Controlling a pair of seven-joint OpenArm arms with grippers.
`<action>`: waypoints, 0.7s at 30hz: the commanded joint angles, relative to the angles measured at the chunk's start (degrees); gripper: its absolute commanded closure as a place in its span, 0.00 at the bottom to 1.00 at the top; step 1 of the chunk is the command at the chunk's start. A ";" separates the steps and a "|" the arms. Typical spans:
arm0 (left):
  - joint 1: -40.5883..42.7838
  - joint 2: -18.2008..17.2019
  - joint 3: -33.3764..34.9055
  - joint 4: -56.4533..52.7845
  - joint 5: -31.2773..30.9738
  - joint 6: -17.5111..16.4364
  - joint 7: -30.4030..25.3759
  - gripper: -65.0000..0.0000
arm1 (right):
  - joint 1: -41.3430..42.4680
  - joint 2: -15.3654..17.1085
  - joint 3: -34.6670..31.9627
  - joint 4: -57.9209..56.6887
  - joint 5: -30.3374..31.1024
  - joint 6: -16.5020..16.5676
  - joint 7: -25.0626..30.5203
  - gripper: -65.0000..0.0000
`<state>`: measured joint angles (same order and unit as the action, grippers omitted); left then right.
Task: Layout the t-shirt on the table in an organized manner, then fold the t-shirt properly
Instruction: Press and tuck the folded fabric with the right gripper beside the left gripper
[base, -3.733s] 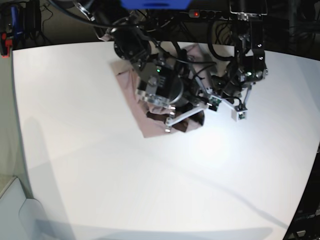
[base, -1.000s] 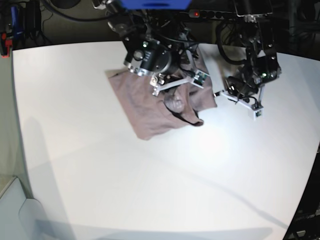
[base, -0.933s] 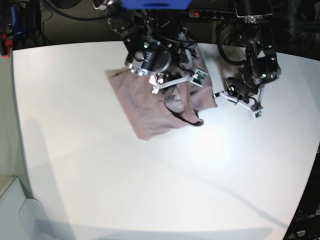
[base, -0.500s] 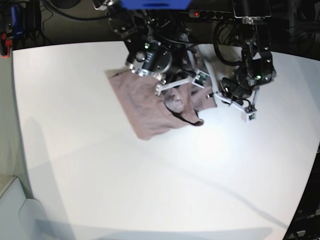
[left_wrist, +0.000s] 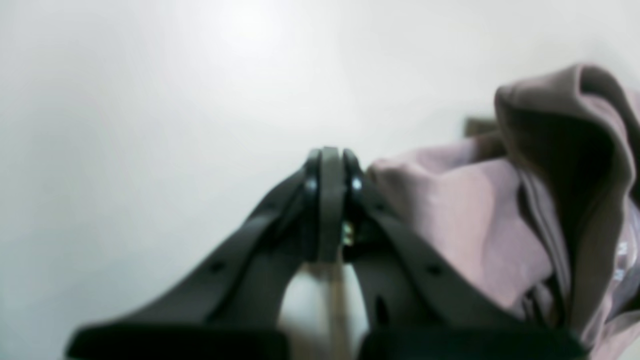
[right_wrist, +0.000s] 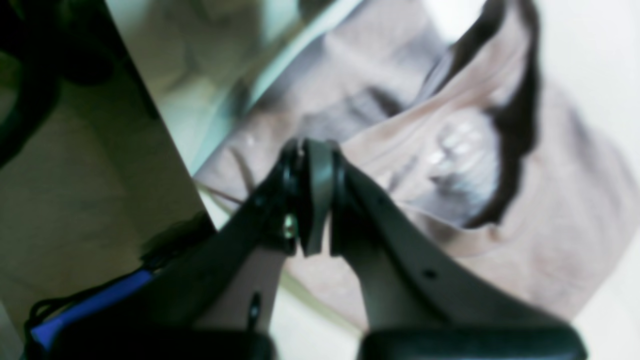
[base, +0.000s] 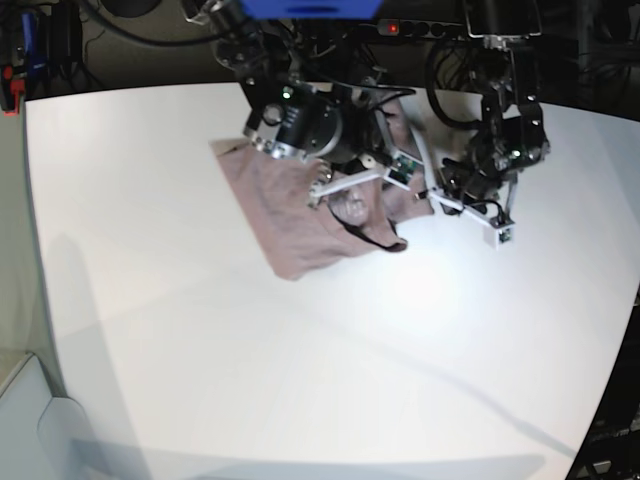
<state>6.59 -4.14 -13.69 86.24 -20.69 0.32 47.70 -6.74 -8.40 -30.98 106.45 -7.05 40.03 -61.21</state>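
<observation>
T-shirt (base: 300, 215) lies bunched w/ folds at far side of table (base: 300, 380), neck opening & pale print facing up in right wrist view. R gripper (right_wrist: 312, 150) is pressed closed over the cloth near the collar, but can't tell if any fabric is pinched between its tips. L gripper (left_wrist: 327, 160) is closed too, empty, tips over bare table just beside shirt's edge.
</observation>
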 joint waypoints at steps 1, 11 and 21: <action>0.49 -0.39 0.11 -1.09 2.36 1.13 3.68 1.00 | 0.19 -0.60 -0.18 1.11 0.76 -0.03 0.86 0.98; 0.22 -1.62 0.02 -0.57 2.27 1.13 3.86 1.00 | 0.72 -0.60 -0.27 1.02 0.94 -0.03 -2.57 0.97; -0.83 -1.79 0.02 -0.83 2.36 1.13 3.86 1.00 | 0.46 -0.34 0.08 1.02 0.94 -0.03 -2.39 0.41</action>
<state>5.37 -5.58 -13.50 85.80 -20.60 0.12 48.80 -6.72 -8.27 -30.87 106.50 -7.01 40.03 -64.64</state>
